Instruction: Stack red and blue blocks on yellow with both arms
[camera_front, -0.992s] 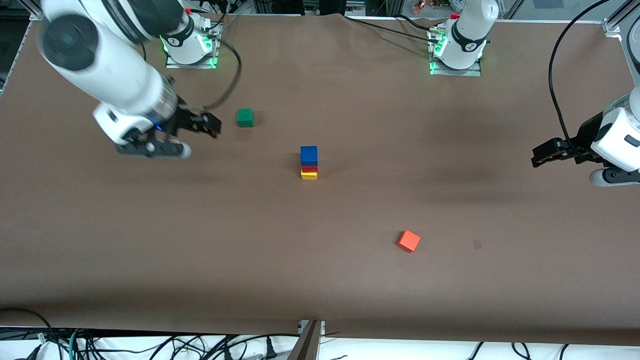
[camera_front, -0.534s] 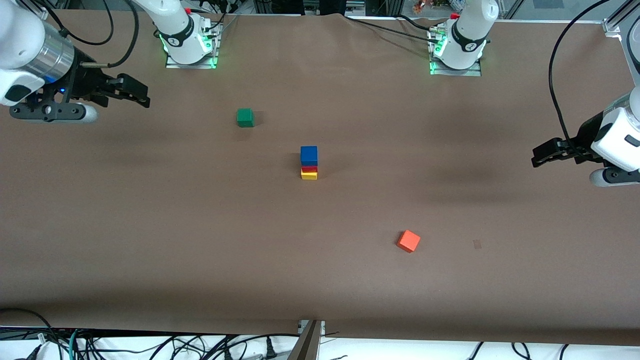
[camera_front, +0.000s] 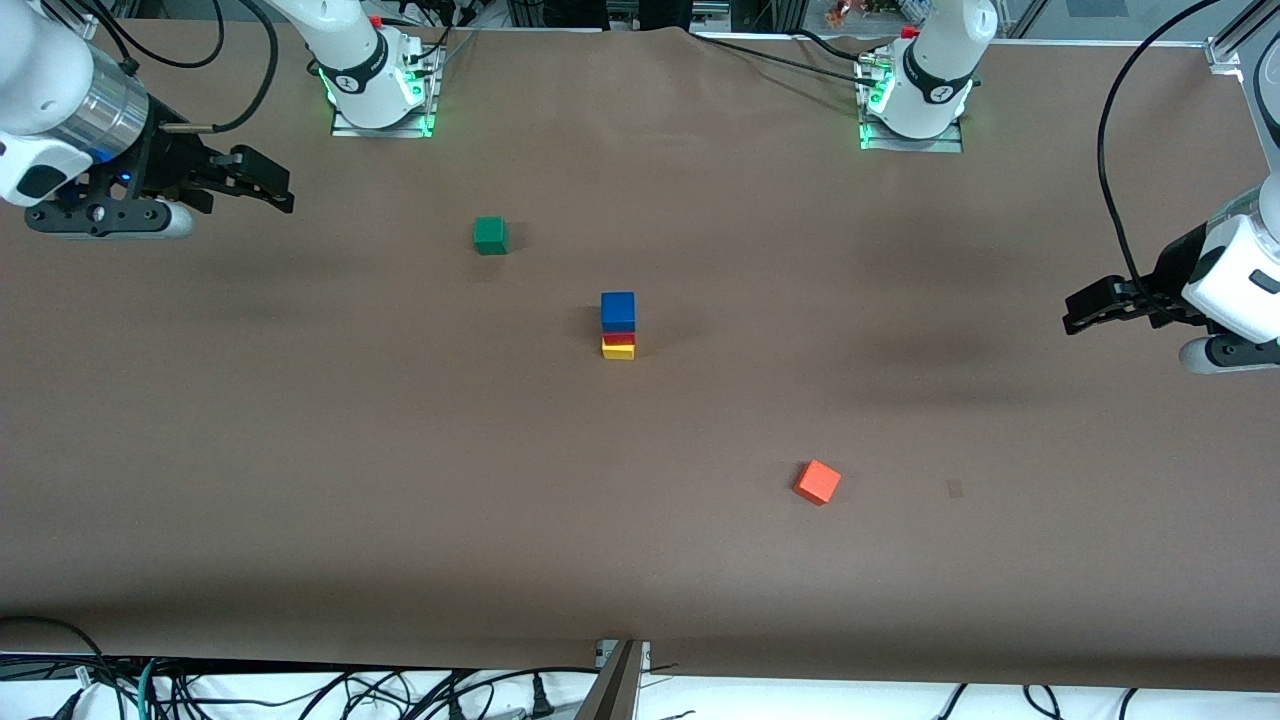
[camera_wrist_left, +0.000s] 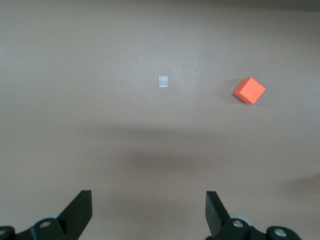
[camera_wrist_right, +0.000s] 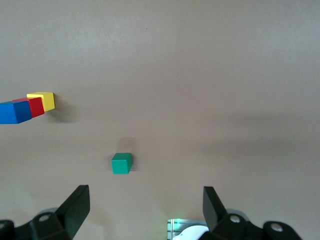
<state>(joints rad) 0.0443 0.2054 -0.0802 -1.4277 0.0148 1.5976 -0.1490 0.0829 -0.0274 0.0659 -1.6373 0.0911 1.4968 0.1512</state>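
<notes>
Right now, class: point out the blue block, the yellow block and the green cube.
blue block (camera_front: 618, 308), front view, its top face.
yellow block (camera_front: 618, 352), front view, its visible side face.
green cube (camera_wrist_right: 121, 163), right wrist view, its middle.

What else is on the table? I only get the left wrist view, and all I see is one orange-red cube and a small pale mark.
Observer: A stack stands mid-table: the blue block on the red block on the yellow cube.
Operator: Is any gripper holding it?
Observer: No. The right gripper is open, over bare table at the right arm's end.
Operator: And the gripper I look past?
Observer: The left gripper is open too, over the left arm's end of the table, well away from the orange-red cube.
Operator: Any other cubes?
Observer: One green cube, farther from the front camera than the stack, toward the right arm's end.
</notes>
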